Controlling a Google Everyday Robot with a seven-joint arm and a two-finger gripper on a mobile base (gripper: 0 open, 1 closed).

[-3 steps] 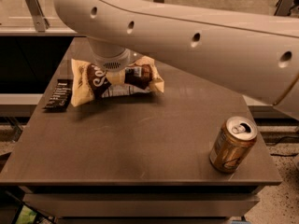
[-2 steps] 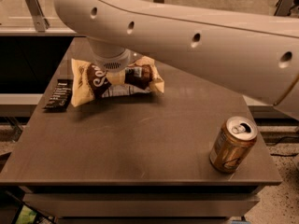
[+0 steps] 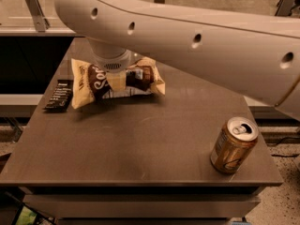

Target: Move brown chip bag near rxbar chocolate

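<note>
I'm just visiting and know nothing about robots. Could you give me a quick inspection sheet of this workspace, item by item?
Surface: dark table, flat, no spills seen.
Job's things: chip bag at the back left, under the arm; rxbar lies flat just left of it, close by.
Clutter: gold can, upright with its top opened, near the front right edge.
Grippers: gripper at the bag's middle, mostly hidden by the arm.
Cables: dark cables on the floor at the right.
Surroundings: metal bracket behind on the left; speckled floor at the right.
</note>
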